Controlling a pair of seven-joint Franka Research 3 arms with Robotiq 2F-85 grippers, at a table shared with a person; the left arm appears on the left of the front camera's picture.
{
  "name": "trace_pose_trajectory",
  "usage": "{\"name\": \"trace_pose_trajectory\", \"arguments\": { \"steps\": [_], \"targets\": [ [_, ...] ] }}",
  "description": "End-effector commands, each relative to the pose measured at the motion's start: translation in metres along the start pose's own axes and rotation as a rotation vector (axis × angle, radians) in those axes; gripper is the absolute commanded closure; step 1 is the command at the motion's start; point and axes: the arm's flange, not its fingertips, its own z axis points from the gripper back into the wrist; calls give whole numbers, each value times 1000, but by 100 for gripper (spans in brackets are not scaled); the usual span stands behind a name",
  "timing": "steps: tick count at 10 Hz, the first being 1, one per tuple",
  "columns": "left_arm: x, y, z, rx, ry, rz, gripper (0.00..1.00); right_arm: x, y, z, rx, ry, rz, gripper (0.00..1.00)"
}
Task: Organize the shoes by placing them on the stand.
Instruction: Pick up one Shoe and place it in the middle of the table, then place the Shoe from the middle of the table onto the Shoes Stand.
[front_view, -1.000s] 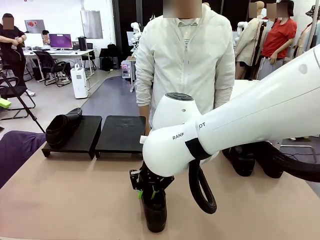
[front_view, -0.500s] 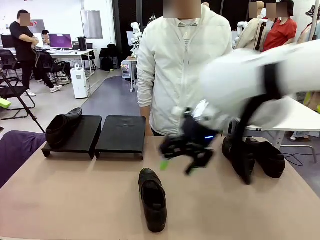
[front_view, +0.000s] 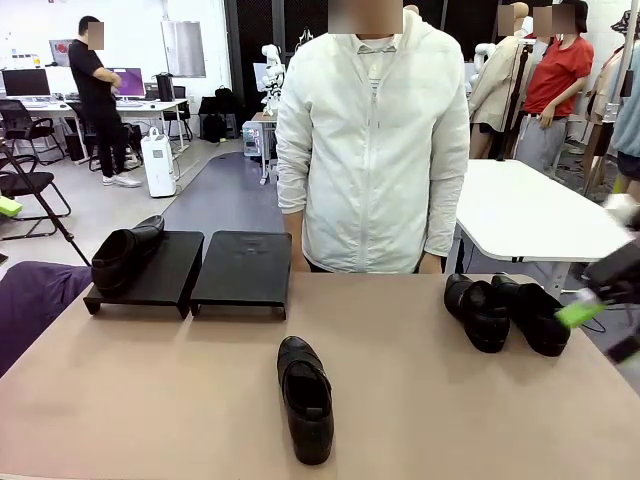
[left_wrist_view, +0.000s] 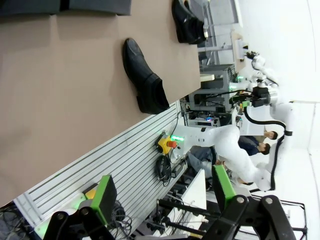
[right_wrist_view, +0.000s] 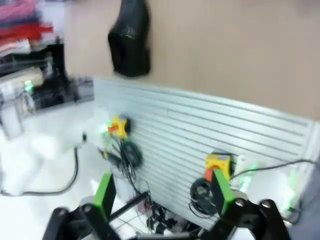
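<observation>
A shoe (front_view: 305, 398) is waiting on the desk (front_view: 130, 400).
It is lying well apart from the left claw (left_wrist_view: 162, 187) and the right claw (right_wrist_view: 162, 187), both spread wide and holding nothing. Another shoe (front_view: 125, 255) is already sitting on the stand (front_view: 245, 265). For the desk shoe, pinching its side firmly is looking best.

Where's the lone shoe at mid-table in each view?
Front view: lone shoe, low centre on the tan table.
Left wrist view: lone shoe upper middle, by the table's edge.
Right wrist view: blurred dark shape top left, likely it.
Shared landmark: the table's near edge, just beside the shoe.
</observation>
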Motion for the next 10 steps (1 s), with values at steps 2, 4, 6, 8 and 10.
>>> {"name": "trace_pose_trajectory", "arguments": {
  "steps": [2, 4, 6, 8, 10],
  "targets": [
    [-3, 0, 0, 3, 8, -17, 0, -2, -49, 6, 122, -259, -142, 0],
    [-3, 0, 0, 3, 8, -17, 0, -1, -41, 37, 64, -166, -121, 0],
    [-3, 0, 0, 3, 8, -17, 0, -1, -41, 37, 64, -166, -121, 0],
    [-3, 0, 0, 3, 8, -17, 0, -1, -41, 37, 64, -166, -121, 0],
    [-3, 0, 0, 3, 8, -17, 0, -1, -41, 37, 64, -166, -121, 0]
  ]
}}
